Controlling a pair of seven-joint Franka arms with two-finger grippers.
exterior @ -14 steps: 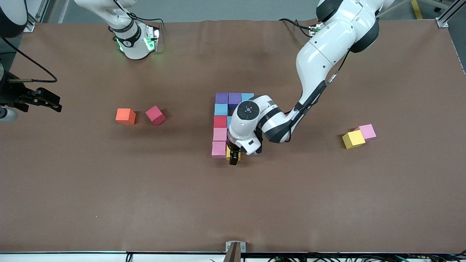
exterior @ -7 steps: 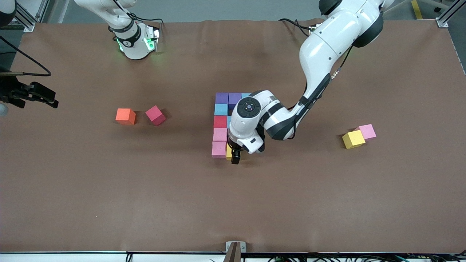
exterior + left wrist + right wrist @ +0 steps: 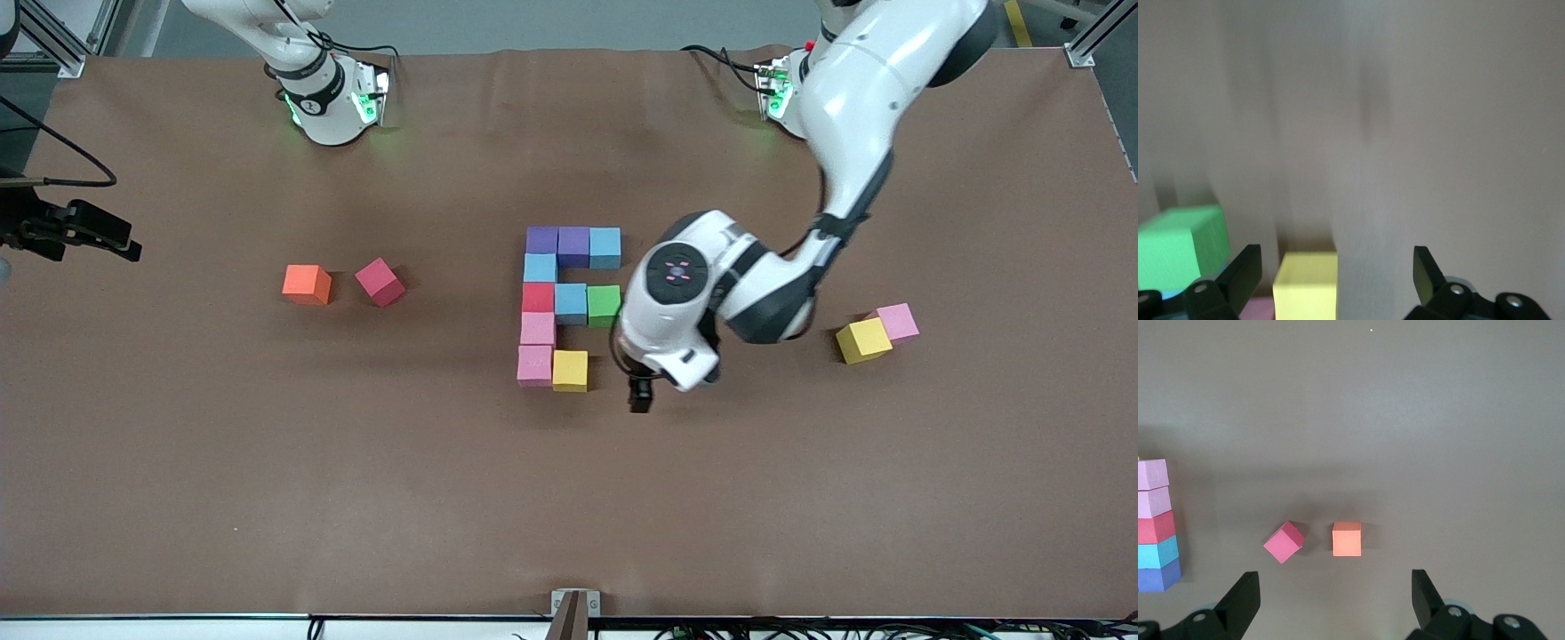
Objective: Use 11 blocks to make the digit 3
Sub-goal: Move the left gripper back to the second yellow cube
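The figure (image 3: 569, 302) stands mid-table: two purple cubes and a light blue one in the row farthest from the camera, then light blue, then red, light blue and green (image 3: 604, 305), then pink, then pink and a yellow cube (image 3: 570, 371) in the nearest row. My left gripper (image 3: 640, 396) hangs open and empty over bare table beside that yellow cube, toward the left arm's end. The left wrist view shows the gripper (image 3: 1337, 273) with the yellow cube (image 3: 1306, 283) and the green cube (image 3: 1183, 243). My right gripper (image 3: 120, 242) waits open at the right arm's end, and also shows in its wrist view (image 3: 1335, 597).
A loose yellow cube (image 3: 863, 340) and a pink cube (image 3: 896, 322) touch each other toward the left arm's end. An orange cube (image 3: 307, 284) and a crimson cube (image 3: 380, 282) sit toward the right arm's end; the right wrist view shows both, orange (image 3: 1347, 539) and crimson (image 3: 1283, 543).
My left gripper has let go of the yellow cube beside the nearest pink cube and moved away toward the left arm's end. The right gripper has barely shifted.
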